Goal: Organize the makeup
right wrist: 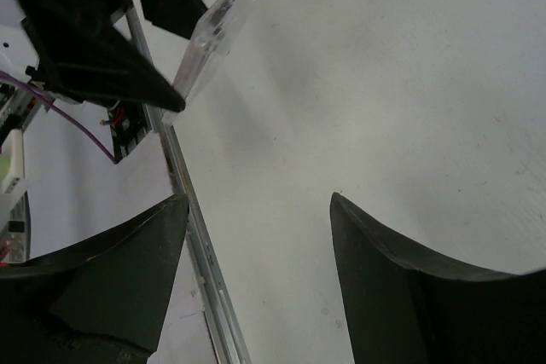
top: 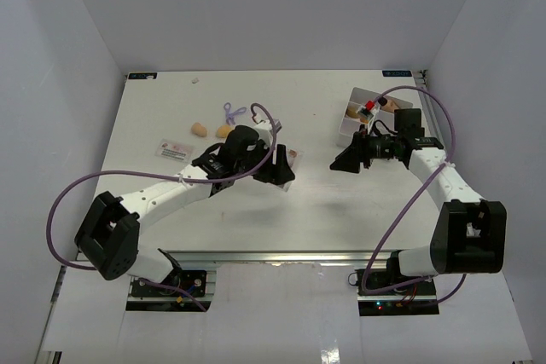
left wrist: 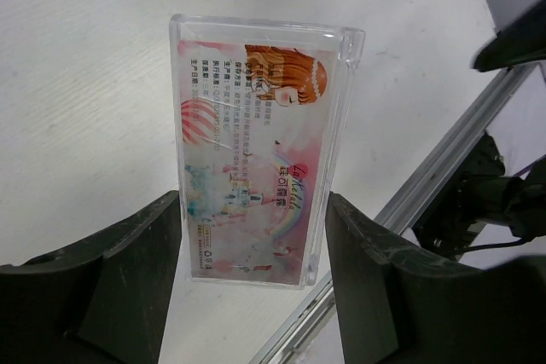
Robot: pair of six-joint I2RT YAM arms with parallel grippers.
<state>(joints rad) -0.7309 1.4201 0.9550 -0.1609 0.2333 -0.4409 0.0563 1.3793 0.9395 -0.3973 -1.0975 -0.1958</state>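
From above, your left gripper [top: 286, 168] sits left of the tray [top: 348, 121], out over the middle of the tabletop [top: 324, 210], clamped on a pink packet [top: 293, 158]. Your right gripper [top: 341, 161] is just below the tray's near-left corner, jaws apart and empty, pointing at the packet. That reads as a set-up for a handover, since the tray lies on the right arm's side. Farther left of the tray lie two sponges [top: 198, 129], a purple loop tool [top: 232, 112] and a second packet [top: 173, 150], flat on the tabletop. The tray holds a few small items; you cannot tell which compartments from here.

In the left wrist view the packet [left wrist: 256, 142] is a clear flat case, pinched by its long edges near one end with the printed face toward the camera. That grip leaves the far end free for another gripper. The print shows a cartoon girl with orange hair over pastel pink and a rainbow. There are lines of small Chinese text and a script word mid-card that cannot be read; the figures at the bottom look like "084".

In the right wrist view bare tabletop shows between the wide jaws. The packet [right wrist: 213, 31] appears edge-on at upper left, lifted and tilted with its shadow beneath, well apart from your fingers.
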